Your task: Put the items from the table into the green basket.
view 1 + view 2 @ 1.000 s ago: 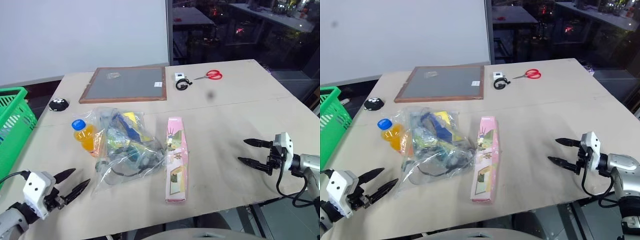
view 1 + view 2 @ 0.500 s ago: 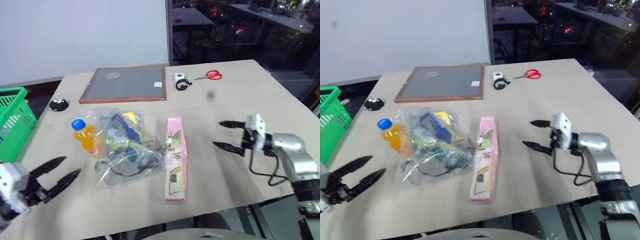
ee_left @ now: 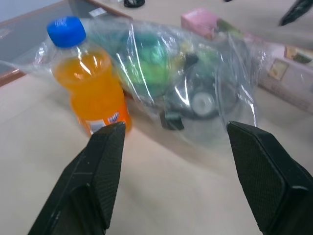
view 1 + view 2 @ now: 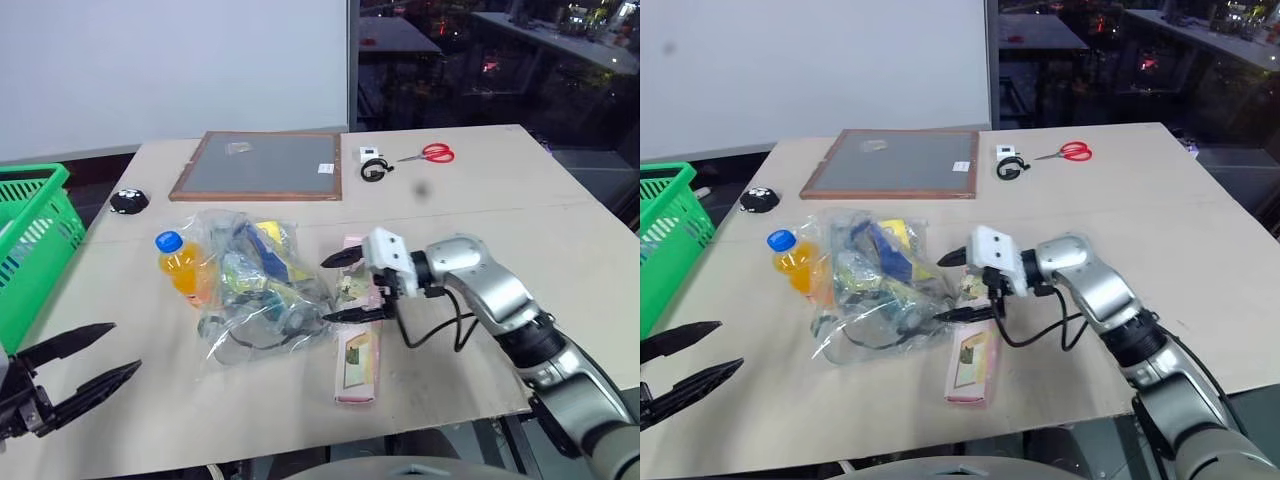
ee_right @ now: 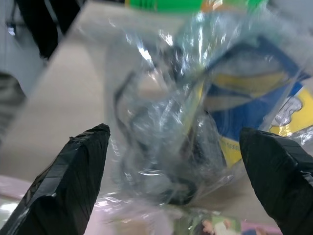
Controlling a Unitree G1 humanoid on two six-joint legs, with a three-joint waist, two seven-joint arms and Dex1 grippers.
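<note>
None of the three items has reached the basket yet, so the whole job looks to be ahead. The orange bottle (image 4: pixel 180 268) with its blue cap stands left of centre in the head views, touching the clear bag (image 4: pixel 258 285) of colourful goods, which sprawls across the middle of the table (image 4: pixel 480 210). The long pink box (image 4: pixel 358 325) lies flat just right of the bag, running toward the lower edge of the frame. The green basket (image 4: pixel 30 250) sits at the far left edge of the frame, beside the table and well apart from the items; what it holds cannot be made out. The right claw (image 4: pixel 338 288) hangs over the seam between bag and box, fingers spread wide and holding nothing; its wrist view looks straight into the crinkled plastic. The left claw (image 4: pixel 85 360) hovers at the lower left corner, also open and empty, with the bottle and bag ahead of it in its own wrist view. My reading is that a first grasp on the bag or the box is being lined up. The table is a broad, plain beige surface. Toward the top of the frame it carries a wood-framed grey board (image 4: pixel 265 165), red scissors (image 4: pixel 428 153), a small white object beside them, and a small dark object at the upper left. Behind stand a white wall and dark windows.
</note>
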